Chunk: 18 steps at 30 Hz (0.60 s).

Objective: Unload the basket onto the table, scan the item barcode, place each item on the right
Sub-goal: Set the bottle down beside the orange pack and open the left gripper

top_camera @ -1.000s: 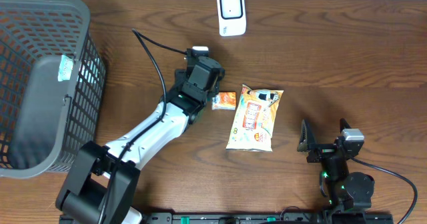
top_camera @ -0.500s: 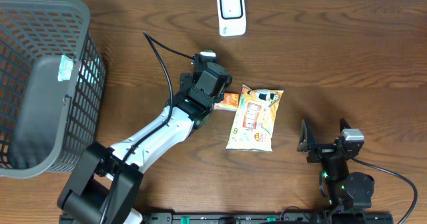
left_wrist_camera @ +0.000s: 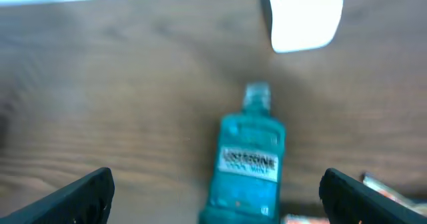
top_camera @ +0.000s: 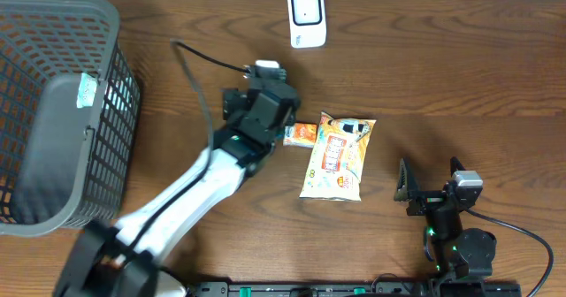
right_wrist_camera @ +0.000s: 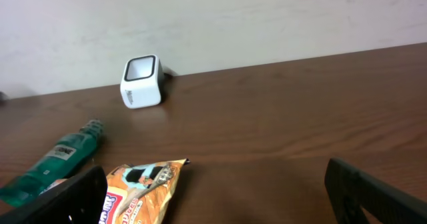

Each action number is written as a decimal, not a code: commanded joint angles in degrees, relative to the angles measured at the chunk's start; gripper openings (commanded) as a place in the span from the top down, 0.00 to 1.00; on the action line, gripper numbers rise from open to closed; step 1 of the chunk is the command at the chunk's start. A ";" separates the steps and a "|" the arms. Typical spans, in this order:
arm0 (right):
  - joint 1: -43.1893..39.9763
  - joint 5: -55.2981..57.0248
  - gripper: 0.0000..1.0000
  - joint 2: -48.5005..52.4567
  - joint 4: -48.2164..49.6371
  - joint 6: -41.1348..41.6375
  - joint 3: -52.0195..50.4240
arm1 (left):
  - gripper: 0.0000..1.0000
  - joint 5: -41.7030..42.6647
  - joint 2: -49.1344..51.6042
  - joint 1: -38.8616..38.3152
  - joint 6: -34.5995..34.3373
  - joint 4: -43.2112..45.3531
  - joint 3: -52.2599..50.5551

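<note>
A teal mouthwash bottle [left_wrist_camera: 247,164] lies flat on the table, its cap pointing toward the white barcode scanner [left_wrist_camera: 303,17]. My left gripper [left_wrist_camera: 217,201] hovers over it, open. The bottle sits between the widely spread fingers [left_wrist_camera: 73,197] and touches neither. From overhead the left gripper [top_camera: 265,102] covers the bottle. The scanner [top_camera: 307,17] stands at the table's far edge. My right gripper [top_camera: 433,191] rests open near the front right with nothing in it. Its wrist view shows the bottle [right_wrist_camera: 57,161] and the scanner [right_wrist_camera: 141,82].
An orange snack bag [top_camera: 336,156] lies flat right of the left gripper, with a small orange packet [top_camera: 301,134] beside it. A large grey mesh basket [top_camera: 53,111] fills the left side. The left arm's cable [top_camera: 199,67] loops over the table.
The left gripper swung slightly right, then back left and away from me, and its jaws spread wider. The right arm has not moved.
</note>
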 commanded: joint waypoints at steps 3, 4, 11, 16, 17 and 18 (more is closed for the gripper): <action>0.24 0.46 0.01 -0.37 -0.24 -0.42 -0.04 | 0.02 0.52 -11.45 8.68 3.48 -12.17 8.52; 0.24 0.46 0.01 -0.37 -0.24 -0.42 -0.04 | 0.02 2.62 -12.59 11.19 3.48 -15.54 11.04; 0.24 0.46 0.01 -0.37 -0.24 -0.42 -0.04 | 0.02 22.64 -14.38 31.93 2.99 -32.20 30.21; 0.24 0.46 0.01 -0.35 -0.24 -0.42 -0.04 | 0.02 32.06 -14.38 46.90 -4.66 -34.58 35.21; 0.24 0.46 0.01 -0.35 -0.24 -0.42 -0.04 | 0.02 34.01 -14.36 49.55 -6.14 -34.86 35.19; 0.24 0.46 0.01 -0.37 -0.24 -0.42 -0.04 | 0.02 36.54 -13.90 52.70 -7.87 -35.43 35.17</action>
